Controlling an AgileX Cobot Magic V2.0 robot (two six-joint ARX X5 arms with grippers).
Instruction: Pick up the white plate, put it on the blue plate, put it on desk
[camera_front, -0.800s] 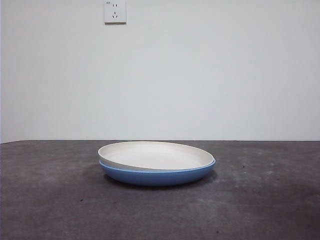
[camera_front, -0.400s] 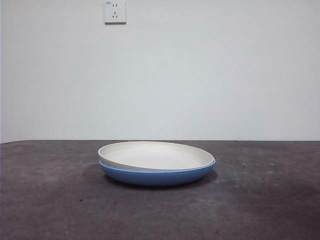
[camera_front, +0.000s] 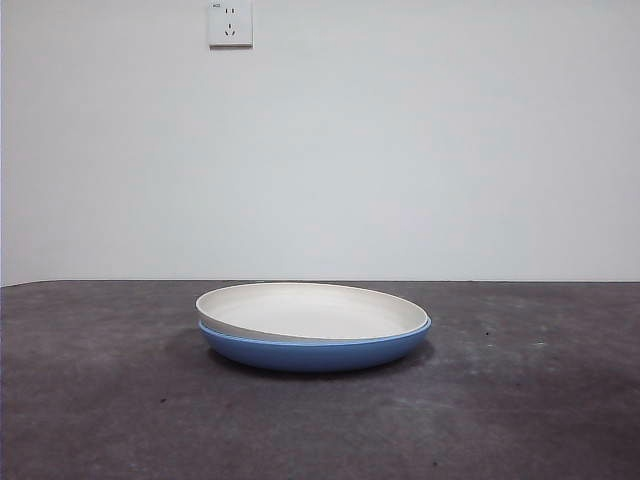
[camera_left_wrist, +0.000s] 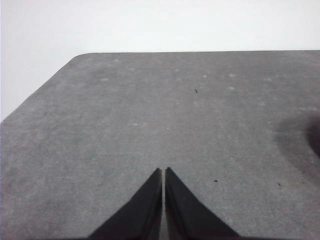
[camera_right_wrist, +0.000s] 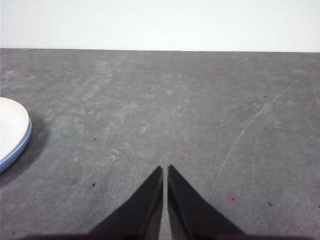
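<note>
The white plate (camera_front: 312, 311) rests inside the blue plate (camera_front: 318, 352) at the middle of the desk (camera_front: 100, 400), sitting slightly skewed so its left rim overhangs. An edge of both plates shows in the right wrist view, the white plate (camera_right_wrist: 11, 126) above the blue plate (camera_right_wrist: 19, 147). My right gripper (camera_right_wrist: 164, 170) is shut and hovers over bare desk (camera_right_wrist: 200, 115), well apart from the plates. The left gripper (camera_left_wrist: 163, 172) is shut too, over bare desk (camera_left_wrist: 125, 110), with no plate in its view. Neither arm appears in the front view.
A white wall with a power socket (camera_front: 230, 23) stands behind the desk. The desk's rounded corner (camera_left_wrist: 80, 56) and side edge show in the left wrist view.
</note>
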